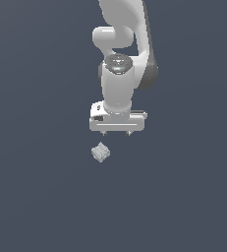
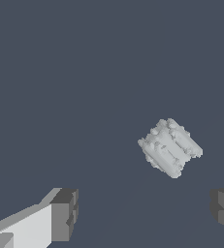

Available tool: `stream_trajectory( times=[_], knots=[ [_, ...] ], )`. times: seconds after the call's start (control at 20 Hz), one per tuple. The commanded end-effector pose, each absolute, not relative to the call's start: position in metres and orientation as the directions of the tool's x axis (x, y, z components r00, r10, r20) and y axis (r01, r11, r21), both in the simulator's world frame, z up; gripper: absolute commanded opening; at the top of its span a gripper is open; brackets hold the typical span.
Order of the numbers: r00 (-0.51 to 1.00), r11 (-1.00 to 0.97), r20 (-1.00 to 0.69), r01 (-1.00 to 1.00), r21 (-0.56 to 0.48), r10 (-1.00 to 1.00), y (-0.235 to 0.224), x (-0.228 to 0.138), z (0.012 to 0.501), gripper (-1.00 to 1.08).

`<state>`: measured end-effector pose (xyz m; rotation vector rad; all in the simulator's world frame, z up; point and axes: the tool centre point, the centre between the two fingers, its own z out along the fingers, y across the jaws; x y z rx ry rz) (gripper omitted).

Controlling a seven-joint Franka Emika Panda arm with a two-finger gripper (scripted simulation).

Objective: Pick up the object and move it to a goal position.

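The object (image 1: pixel 100 152) is what I watch first: a small pale grey-white block with a ridged, notched top, lying alone on the bare dark desk (image 1: pixel 36 197), turned at a slant so its ridges run diagonally in both views. From there I look up to the claw (image 1: pixel 117 133); in the exterior view the block sits just below it and a little toward that view's left, apart from it and untouched. In the wrist view the object (image 2: pixel 170 147) is off the line between the two fingers (image 2: pixel 65 215), beyond their tips and nearer one finger than the other. The claw is spread wide with nothing between its fingers. I judge the next move needs a short sideways shift and probably a wrist turn to square up with the slanted block before descending.
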<state>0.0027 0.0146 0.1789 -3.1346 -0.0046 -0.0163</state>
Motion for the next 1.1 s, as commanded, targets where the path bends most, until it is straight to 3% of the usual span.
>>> stream_trajectory(
  times=[0.0, 1.05],
  knots=[
    [1.0, -1.0, 0.01, 0.003, -0.007, 0.003, 0.015, 0.003, 0.179, 1.0],
    [0.996, -0.996, 0.024, 0.09, -0.002, 0.09, 0.026, 0.008, 0.19, 1.0]
  ],
)
